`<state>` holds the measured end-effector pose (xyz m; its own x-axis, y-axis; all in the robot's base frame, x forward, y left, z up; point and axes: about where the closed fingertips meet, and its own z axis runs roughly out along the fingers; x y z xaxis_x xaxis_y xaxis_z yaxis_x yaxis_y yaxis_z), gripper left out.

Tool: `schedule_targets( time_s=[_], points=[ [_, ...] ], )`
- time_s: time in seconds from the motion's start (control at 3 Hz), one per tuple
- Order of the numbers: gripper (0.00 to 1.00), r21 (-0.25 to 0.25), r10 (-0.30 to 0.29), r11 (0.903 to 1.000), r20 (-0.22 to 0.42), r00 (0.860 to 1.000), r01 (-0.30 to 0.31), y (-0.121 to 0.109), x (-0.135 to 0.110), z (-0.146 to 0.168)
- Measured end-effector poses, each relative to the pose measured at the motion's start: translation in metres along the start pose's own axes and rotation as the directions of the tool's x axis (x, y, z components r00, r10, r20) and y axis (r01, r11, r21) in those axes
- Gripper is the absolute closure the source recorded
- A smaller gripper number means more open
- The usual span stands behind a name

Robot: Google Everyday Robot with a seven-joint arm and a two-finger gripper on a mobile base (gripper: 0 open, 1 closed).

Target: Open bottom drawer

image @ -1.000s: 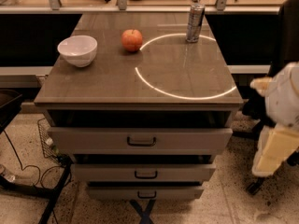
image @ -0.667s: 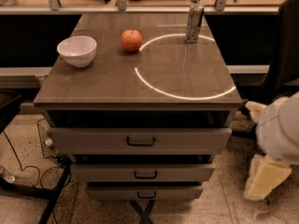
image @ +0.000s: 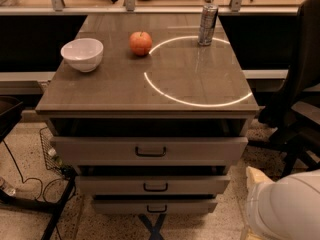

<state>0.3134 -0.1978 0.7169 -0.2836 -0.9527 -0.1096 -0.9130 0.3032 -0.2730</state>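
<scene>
Camera view has the robot's arm (image: 286, 206) down in the lower right corner now, just a smooth white rounded shell with a cream-coloured edge poking up beside it. A second ago it stood much higher, alongside the cabinet (image: 148, 100), so it has been sinking toward floor level. That fits a reach for the lowest handle. The gripper is only partly in sight, that cream-coloured edge beside the shell being one of its fingers, and it is fully open. Nothing on the cabinet has shifted. The bottom drawer (image: 117, 205) sits at the foot of the stack, a shallow flat grey-beige front, apparently shut and untouched, with its small black bail handle (image: 156, 208) centred on it. By my reckoning the pull has not begun and the approach is only part done. Above it are the middle drawer (image: 110, 185), much the same, and the taller top drawer (image: 90, 151) with the widest handle. The top is a glossy brown slab carrying a bright ring of reflected light. On it stand a white glazed bowl (image: 82, 54), a red apple (image: 141, 43) and a slim metal can (image: 207, 23), well apart from one another. A dark chair (image: 300, 94) stands to the right, and cables (image: 22, 186) trail over the speckled floor (image: 230, 214) on the left.
</scene>
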Motion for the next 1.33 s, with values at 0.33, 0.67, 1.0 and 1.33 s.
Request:
schedule_targets(
  time_s=[0.33, 0.67, 1.0, 1.33],
  points=[
    [0.00, 0.001, 0.002, 1.0000, 0.002, 1.000, -0.002, -0.002, -0.002, 0.004],
    [0.00, -0.012, -0.009, 0.9999, 0.006, 1.000, 0.009, -0.006, -0.012, 0.058],
    [0.00, -0.072, -0.041, 0.9964, 0.041, 0.998, 0.043, 0.012, -0.023, 0.145],
    [0.00, -0.119, 0.011, 0.9929, 0.106, 0.994, 0.002, 0.026, -0.025, 0.220]
  ],
)
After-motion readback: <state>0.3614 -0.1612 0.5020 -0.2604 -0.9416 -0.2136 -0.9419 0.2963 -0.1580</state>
